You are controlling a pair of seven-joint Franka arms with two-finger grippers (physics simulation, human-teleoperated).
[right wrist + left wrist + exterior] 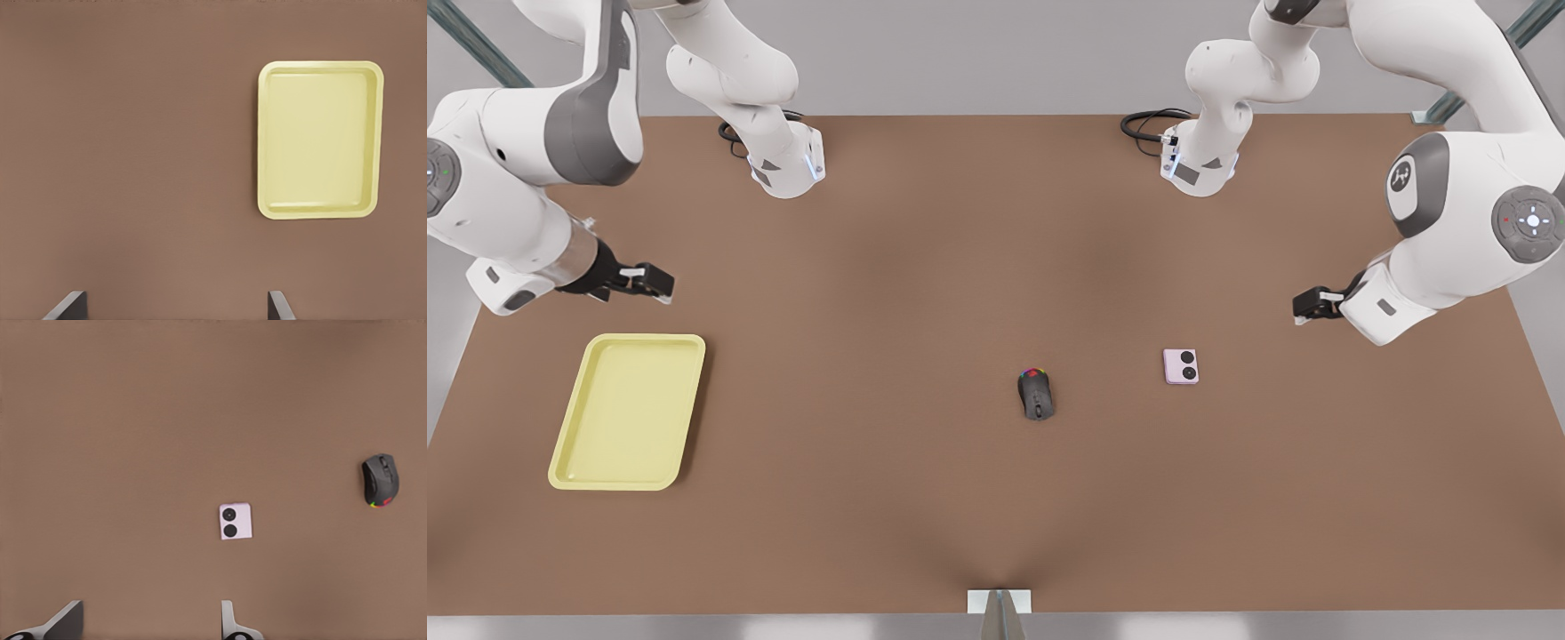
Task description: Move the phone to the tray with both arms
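One phone (1181,366), pale pink flat squarish slab, two black circles facing up, lies flat on the brown table (925,267), a few phone-widths from the dark grey mouse (1036,394) on the side away from the tray (628,411). Left gripper (1303,308) hovers near the phone, fingers (230,623) spread wide, holding nothing. Right gripper (660,284) hovers by the tray, also wide, empty. Tray: pale yellow, shallow, rounded corners, far from the phone.
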